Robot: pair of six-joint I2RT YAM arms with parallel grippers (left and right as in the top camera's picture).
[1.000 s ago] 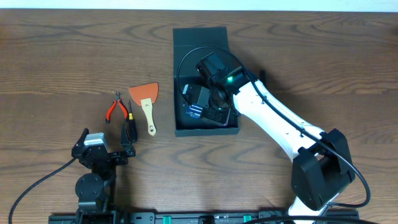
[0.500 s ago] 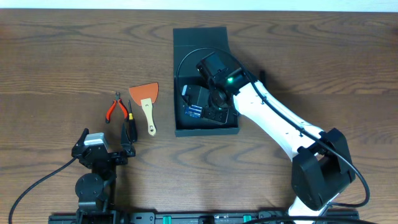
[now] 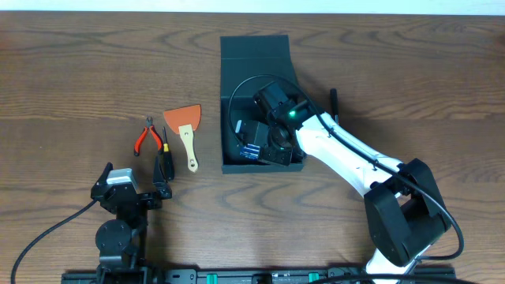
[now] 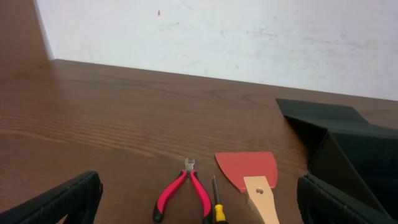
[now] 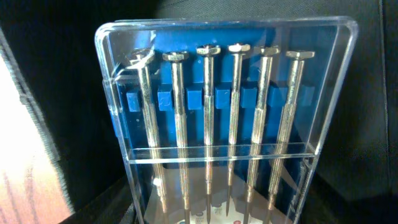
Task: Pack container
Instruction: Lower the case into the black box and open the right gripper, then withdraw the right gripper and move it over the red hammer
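The container (image 3: 254, 55) stands in the middle of the desk (image 3: 71, 71) toward its far edge, and the right hand (image 3: 264, 140) reaches into its near end, the clear screwdriver case (image 5: 224, 124) lying directly before it, gripped or not I cannot tell; the left hand (image 4: 199, 202) rests open by the front edge.

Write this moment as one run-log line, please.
stage: packing | right pincer: inside container, at clear screwdriver case, grip unclear | left pincer: open, facing tools | on table: pliers, screwdriver, scraper

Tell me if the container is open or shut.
Open. The container has its flap lid folded back, and its interior shows a clear screwdriver case.
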